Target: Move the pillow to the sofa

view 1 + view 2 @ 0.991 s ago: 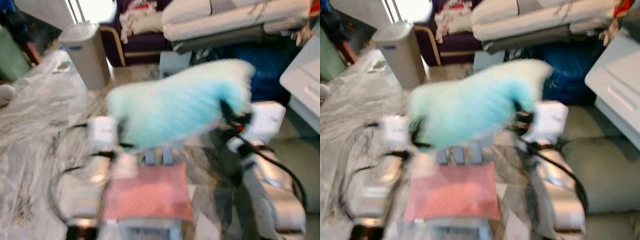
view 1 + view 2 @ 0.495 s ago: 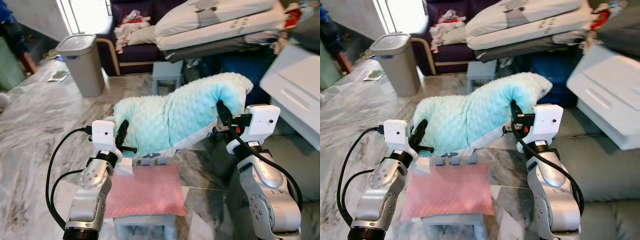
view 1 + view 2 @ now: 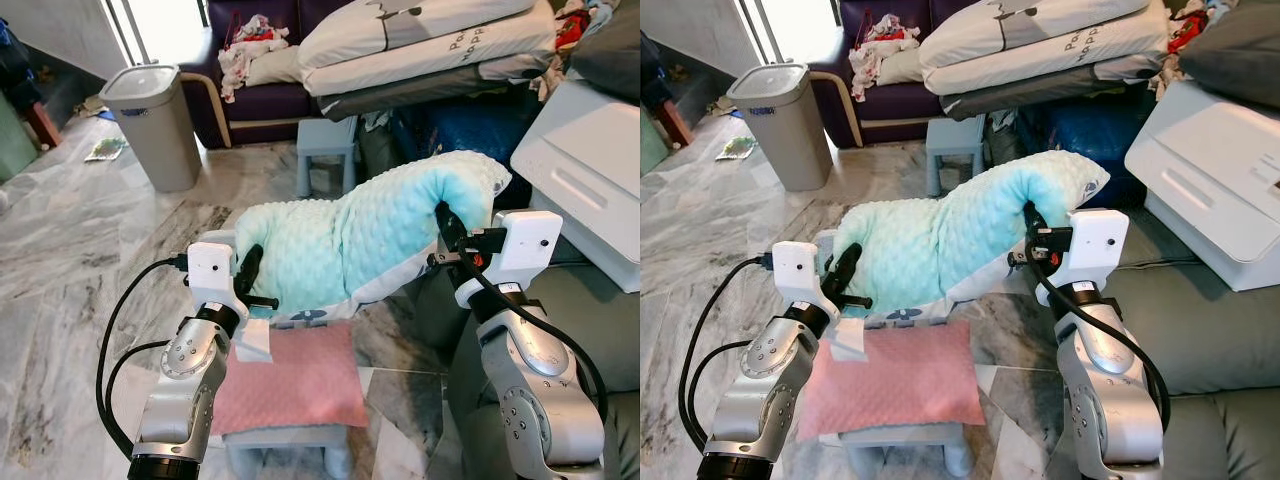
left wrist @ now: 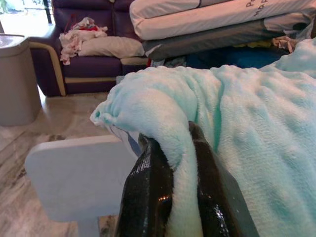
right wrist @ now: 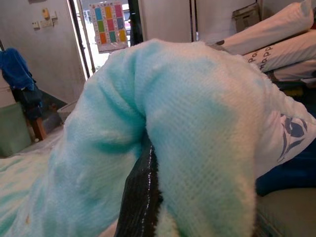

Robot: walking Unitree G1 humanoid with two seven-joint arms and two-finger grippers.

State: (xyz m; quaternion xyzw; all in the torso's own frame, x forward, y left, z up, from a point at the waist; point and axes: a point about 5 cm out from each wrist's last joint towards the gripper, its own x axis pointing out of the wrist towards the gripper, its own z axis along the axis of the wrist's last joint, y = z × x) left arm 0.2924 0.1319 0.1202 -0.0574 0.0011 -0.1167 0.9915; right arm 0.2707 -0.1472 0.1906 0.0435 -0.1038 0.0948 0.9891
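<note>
the view has steadied and sharpened, with the pillow (image 3: 360,240) framed slightly lower.

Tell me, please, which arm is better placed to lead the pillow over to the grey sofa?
Probably the right. Both grippers hold the mint pillow, but the right gripper grips the raised end, right above the grey sofa. The left gripper holds the far end, over the stool with the pink cushion.
</note>
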